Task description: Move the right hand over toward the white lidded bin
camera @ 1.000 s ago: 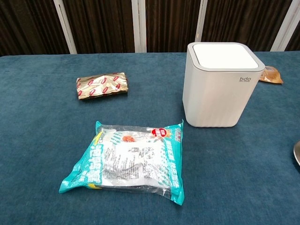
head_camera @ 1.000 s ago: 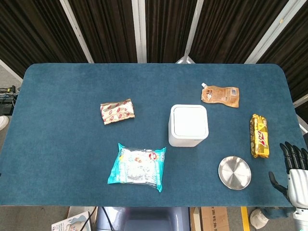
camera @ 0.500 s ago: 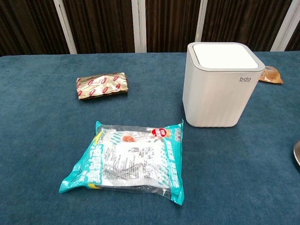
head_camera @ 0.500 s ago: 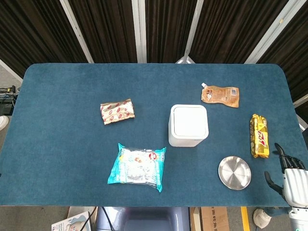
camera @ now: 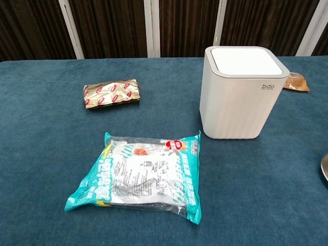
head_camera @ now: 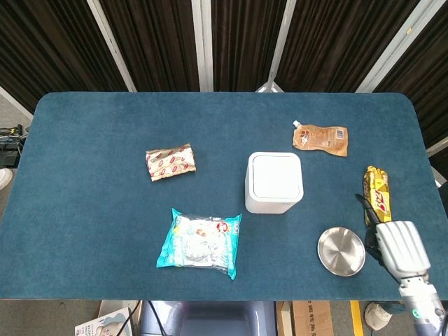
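Observation:
The white lidded bin [head_camera: 274, 182] stands upright near the table's middle, lid closed; in the chest view the bin [camera: 241, 92] is at the upper right. My right hand [head_camera: 395, 248] hovers at the table's front right corner, its white back facing up and dark fingers reaching forward, holding nothing. It is to the right of and nearer than the bin, just beside a round steel plate [head_camera: 341, 251]. The chest view does not show the right hand. My left hand appears in neither view.
A yellow snack pack [head_camera: 376, 192] lies just beyond the right hand, a brown spouted pouch [head_camera: 320, 138] behind the bin. A teal snack bag [head_camera: 200, 241] and a gold-red packet [head_camera: 170, 162] lie left of the bin on the blue table [head_camera: 91, 210].
The right hand has moved left and inward from the table's right edge, turning so its back faces up, and now sits beside the steel plate. Nothing else moved.

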You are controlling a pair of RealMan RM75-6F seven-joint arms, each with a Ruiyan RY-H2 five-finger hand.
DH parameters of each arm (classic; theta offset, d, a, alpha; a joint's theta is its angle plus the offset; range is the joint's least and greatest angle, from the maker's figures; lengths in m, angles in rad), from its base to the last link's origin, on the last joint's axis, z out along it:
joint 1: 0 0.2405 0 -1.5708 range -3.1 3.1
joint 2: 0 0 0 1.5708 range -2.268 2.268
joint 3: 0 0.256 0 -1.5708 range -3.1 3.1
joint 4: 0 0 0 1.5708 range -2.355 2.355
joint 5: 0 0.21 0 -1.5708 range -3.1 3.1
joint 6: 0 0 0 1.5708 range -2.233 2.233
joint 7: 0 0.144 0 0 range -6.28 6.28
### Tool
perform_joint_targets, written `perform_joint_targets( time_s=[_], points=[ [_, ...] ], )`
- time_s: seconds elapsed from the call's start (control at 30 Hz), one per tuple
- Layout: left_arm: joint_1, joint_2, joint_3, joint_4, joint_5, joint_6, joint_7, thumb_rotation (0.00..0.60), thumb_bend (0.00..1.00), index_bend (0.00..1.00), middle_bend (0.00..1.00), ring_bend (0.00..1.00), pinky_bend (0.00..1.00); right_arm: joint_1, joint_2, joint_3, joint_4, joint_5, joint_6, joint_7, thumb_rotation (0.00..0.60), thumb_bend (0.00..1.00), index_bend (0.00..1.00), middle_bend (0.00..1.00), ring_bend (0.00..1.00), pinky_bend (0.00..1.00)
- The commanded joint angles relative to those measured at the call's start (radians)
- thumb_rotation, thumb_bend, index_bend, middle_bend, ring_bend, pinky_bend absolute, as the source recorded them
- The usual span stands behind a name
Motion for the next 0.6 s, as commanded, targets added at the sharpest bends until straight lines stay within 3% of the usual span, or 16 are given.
perform_joint_targets(
  time_s=[0.03,0.33,0.6],
  points=[
    [0.0,0.001,0.0,-0.003,-0.004,-0.003,0.002,0.6,0.03,0.18,0.05,0.0,0.0,0.109,0.063,0.043,-0.125,0.135,-0.16,-0.124,0.6,0.9,0.13,0.84,0.85,0.82],
    [0.0,0.006,-0.001,-0.01,-0.01,-0.009,-0.006,0.6,0.03,0.18,0.05,0.0,0.0,0.27,0.037,0.104,-0.218,0.406,-0.284,-0.319,0.6,0.9,0.13,0.84,0.85,0.82],
    [0.002,0.009,-0.002,-0.006,-0.014,-0.011,-0.023,0.6,0.03,0.18,0.05,0.0,0.0,0.378,-0.008,0.127,-0.25,0.629,-0.28,-0.431,0.6,0.9,0.13,0.84,0.85,0.82]
  ],
)
